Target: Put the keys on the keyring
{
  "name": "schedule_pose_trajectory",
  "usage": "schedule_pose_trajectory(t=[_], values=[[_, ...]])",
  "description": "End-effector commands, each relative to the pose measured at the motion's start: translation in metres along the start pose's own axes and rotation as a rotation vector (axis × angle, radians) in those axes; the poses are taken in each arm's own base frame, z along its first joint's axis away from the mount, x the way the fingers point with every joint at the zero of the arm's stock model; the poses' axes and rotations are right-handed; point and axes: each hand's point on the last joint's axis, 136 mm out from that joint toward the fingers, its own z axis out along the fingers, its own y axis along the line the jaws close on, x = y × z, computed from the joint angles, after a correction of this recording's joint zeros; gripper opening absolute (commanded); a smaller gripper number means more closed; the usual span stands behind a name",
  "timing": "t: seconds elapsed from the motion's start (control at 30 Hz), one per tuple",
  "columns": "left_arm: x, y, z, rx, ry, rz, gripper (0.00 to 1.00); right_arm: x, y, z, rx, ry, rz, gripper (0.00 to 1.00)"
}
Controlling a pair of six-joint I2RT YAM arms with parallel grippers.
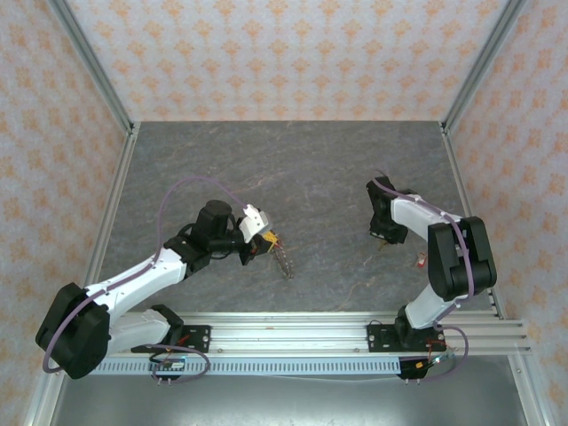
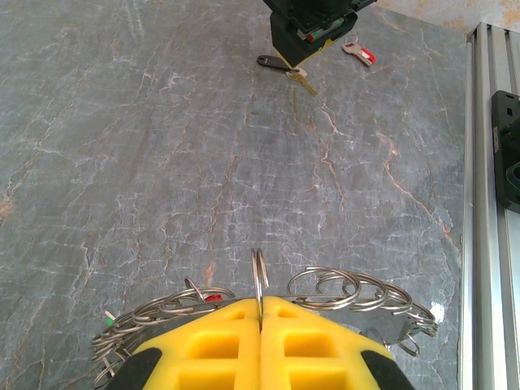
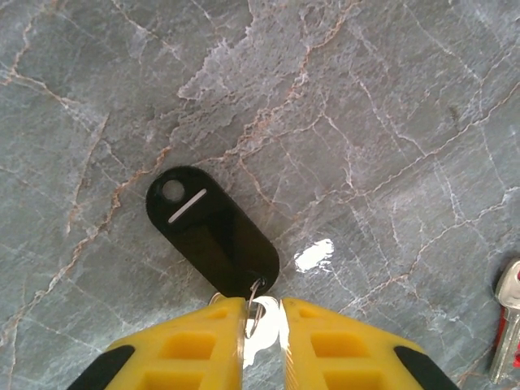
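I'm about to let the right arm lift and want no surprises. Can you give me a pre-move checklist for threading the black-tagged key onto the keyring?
1. Left gripper clamped on the keyring: ok, one loop stands upright between the shut fingers.
2. Right gripper holds the black-tagged key: not yet. The jaws stand narrowly apart around its small ring.
3. Key off the table: not ok, the tag lies flat on it.
4. Grippers apart from each other: ok, bare table lies between them.
5. Red key out of the way: ok, it lies untouched beside the right gripper.
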Motion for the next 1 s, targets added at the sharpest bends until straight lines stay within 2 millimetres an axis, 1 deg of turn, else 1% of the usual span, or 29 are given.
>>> schedule_pose_trajectory(t=[0.0, 0.3, 0.7, 0.97], values=[[-0.0125, -0.0066, -0.0055, 0.016, -0.036, 0.034, 0.00, -0.0070, -0.0030, -0.0022, 0.027, -0.022, 0.003, 0.16], [-0.0126, -0.0069, -0.0056, 0.017, -0.036, 0.036, 0.00, -0.0063, -0.0008, 0.0011, 0.016, -0.020, 0.012, 0.15], [-0.0129, -0.0067, -0.0057, 0.018, -0.036, 0.037, 0.00, -0.0103, 0.0025, 0.0057, 0.019, -0.023, 0.002, 0.15], [-0.0126, -0.0070, -0.0057, 0.019, -0.035, 0.035, 0.00, -0.0125, 0.0004, 0.0032, 0.023, -0.039, 0.002, 0.08]])
